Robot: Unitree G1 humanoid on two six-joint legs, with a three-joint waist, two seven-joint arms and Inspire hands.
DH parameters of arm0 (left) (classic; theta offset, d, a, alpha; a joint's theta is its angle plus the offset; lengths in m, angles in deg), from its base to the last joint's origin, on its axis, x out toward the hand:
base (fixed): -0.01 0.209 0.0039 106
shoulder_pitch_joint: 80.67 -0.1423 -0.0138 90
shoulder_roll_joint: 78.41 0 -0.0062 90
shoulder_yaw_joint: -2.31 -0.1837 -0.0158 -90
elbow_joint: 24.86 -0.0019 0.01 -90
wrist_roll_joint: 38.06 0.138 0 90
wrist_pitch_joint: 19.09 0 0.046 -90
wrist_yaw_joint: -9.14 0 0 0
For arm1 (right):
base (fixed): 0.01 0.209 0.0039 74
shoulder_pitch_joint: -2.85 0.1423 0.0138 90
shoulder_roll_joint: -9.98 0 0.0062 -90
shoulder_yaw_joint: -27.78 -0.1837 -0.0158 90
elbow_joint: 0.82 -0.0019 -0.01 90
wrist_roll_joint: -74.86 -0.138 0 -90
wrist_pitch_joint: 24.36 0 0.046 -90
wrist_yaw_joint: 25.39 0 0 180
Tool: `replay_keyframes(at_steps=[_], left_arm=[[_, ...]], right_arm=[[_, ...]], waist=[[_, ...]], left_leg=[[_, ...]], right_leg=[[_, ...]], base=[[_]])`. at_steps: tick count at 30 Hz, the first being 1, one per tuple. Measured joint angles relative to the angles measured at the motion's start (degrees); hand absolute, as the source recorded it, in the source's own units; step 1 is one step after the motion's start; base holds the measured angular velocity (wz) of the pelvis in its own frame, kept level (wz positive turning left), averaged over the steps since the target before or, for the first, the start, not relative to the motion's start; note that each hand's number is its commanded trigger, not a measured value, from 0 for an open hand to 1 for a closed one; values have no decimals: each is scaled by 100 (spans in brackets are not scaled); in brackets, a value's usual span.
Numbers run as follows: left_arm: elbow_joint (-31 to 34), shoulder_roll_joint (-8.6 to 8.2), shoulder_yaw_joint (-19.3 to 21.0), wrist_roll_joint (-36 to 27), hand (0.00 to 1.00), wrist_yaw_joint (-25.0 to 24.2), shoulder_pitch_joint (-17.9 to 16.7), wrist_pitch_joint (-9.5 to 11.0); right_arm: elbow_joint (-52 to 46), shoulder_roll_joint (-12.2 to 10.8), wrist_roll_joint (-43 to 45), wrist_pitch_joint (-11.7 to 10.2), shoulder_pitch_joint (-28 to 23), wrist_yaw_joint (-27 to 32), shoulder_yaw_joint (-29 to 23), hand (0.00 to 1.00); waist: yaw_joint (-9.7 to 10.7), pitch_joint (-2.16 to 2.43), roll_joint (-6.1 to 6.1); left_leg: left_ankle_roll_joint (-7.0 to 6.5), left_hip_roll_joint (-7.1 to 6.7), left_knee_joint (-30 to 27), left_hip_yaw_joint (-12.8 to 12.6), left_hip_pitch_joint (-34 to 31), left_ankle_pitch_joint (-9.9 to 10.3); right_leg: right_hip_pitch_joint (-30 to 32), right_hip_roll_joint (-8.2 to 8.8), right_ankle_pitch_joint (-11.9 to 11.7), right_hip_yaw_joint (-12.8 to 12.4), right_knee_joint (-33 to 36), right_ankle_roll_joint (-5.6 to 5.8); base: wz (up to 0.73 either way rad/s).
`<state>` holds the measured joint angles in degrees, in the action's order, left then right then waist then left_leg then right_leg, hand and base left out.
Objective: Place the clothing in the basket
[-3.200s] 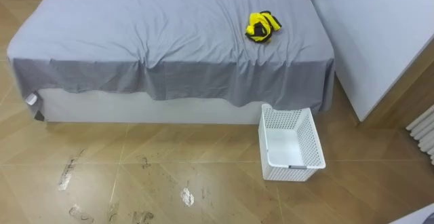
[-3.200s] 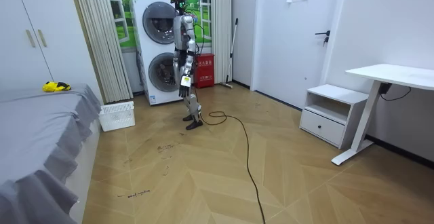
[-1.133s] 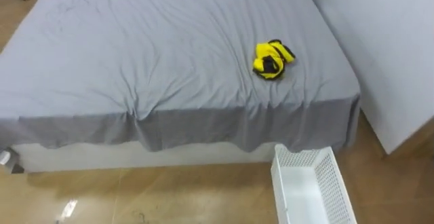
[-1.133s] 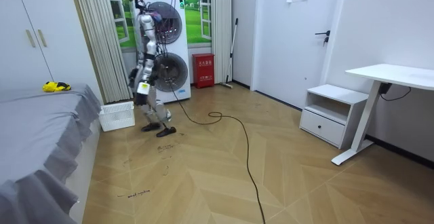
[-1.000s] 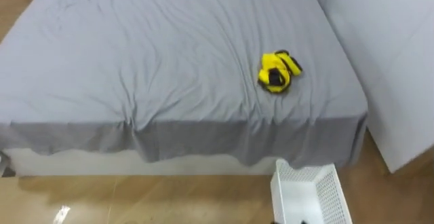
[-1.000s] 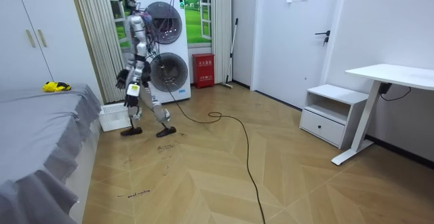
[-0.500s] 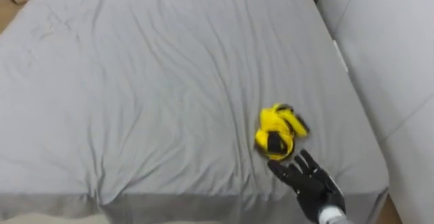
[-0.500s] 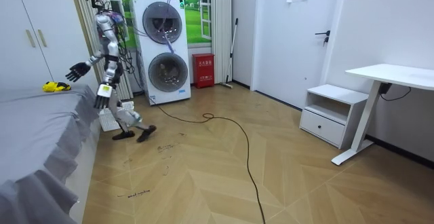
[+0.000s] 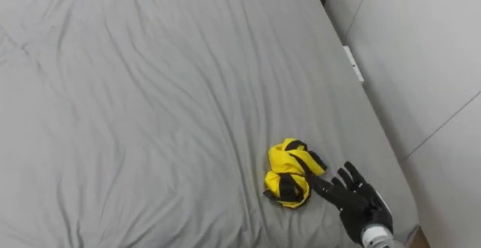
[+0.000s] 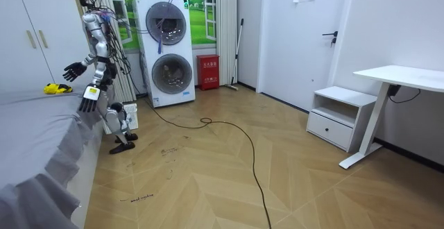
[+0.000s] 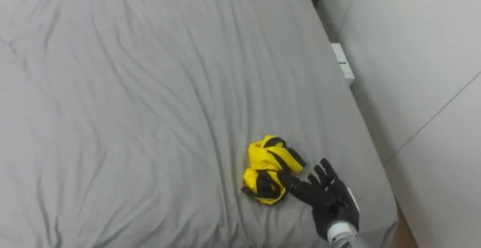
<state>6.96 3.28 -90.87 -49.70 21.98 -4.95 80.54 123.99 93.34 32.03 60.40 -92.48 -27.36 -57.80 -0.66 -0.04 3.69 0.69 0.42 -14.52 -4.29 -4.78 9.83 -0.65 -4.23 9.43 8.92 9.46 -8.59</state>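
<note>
We see yellow-black clothes point(image 9: 287, 174) near right edge of bed point(image 9: 150, 90). Right hand point(image 9: 353, 201) just beside them, fingers spread, grasping nothing; contact unclear. Left hand point(image 10: 88, 105) hangs by bed edge, seemingly relaxed.

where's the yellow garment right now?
Left eye view: the yellow garment lies on the grey bed near its right edge, just left of the robot's open right hand.

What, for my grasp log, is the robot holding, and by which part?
Nothing. The right hand is open beside the yellow clothes on the bed; the left hand hangs open.
</note>
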Motion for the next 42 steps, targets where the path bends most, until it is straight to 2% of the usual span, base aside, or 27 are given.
replay_keyframes(at_steps=[3,11,17,20,23,25,28,29,30,31,33,36,42], left_arm=[[-27,1,-15,7,0,-67,83,-91],[-380,28,73,-3,0,-175,353,-189],[-658,74,85,22,0,-234,683,-227],[-656,85,61,112,0,-237,772,-247],[-655,79,61,114,0,-271,860,-381],[-671,79,62,112,0,-304,909,-448],[-726,80,58,112,0,-326,992,-488],[-794,80,55,117,0,-338,1058,-496],[-855,79,48,117,0,-345,1123,-511],[-879,85,35,117,0,-346,1216,-547],[-879,92,14,115,0,-353,1295,-551],[-897,92,-3,115,0,-391,1390,-598],[-960,77,-187,116,0,-434,1522,-657]], right_arm=[[136,1,112,0,170,11,5,0],[693,2,103,7,704,204,13,0],[1894,20,381,28,1600,184,-12,0],[2148,57,485,28,1864,266,3,0],[2517,134,553,34,2102,347,15,0],[2778,231,567,34,2259,340,62,0],[3056,315,658,29,2461,301,65,0],[3111,331,735,24,2482,277,77,59],[3173,339,781,12,2493,259,86,76],[3211,359,896,-27,2495,261,93,100],[3253,398,943,-51,2560,266,91,100],[3477,460,954,-117,2657,343,87,100],[3860,568,955,-115,2662,356,129,100]], waist=[[11,-27,-22],[-32,-35,34],[-134,-85,134],[-188,-88,129],[-373,-94,122],[-446,-117,116],[-451,-139,104],[-447,-156,78],[-444,-167,63],[-448,-178,52],[-458,-199,34],[-462,-204,32],[-707,-217,13]], left_leg=[[-39,-39,80,52,-77,-25],[-129,-121,92,190,-455,-103],[-172,-172,40,325,-698,-131],[-195,-193,-2,324,-858,-145],[-206,-194,-9,331,-959,-151],[-224,-198,-16,332,-1016,-162],[-251,-201,-39,356,-1118,-185],[-255,-209,-75,405,-1171,-187],[-256,-217,-108,441,-1197,-186],[-261,-227,-134,479,-1270,-188],[-268,-227,-211,482,-1382,-193],[-289,-232,-236,467,-1473,-210],[-278,-242,-160,499,-1432,-222]], right_leg=[[113,33,13,32,3,22],[433,139,46,240,32,83],[599,189,52,408,42,130],[719,214,55,481,53,147],[853,237,49,558,130,163],[900,244,44,560,129,170],[987,252,32,584,140,187],[985,259,29,629,138,192],[986,263,29,663,137,194],[1014,268,29,710,137,195],[1083,271,29,755,133,198],[1167,284,29,821,122,199],[1171,292,26,850,118,202]], base=[[9],[15],[16],[12],[3],[0],[5],[12],[22],[19],[12],[6],[1]])
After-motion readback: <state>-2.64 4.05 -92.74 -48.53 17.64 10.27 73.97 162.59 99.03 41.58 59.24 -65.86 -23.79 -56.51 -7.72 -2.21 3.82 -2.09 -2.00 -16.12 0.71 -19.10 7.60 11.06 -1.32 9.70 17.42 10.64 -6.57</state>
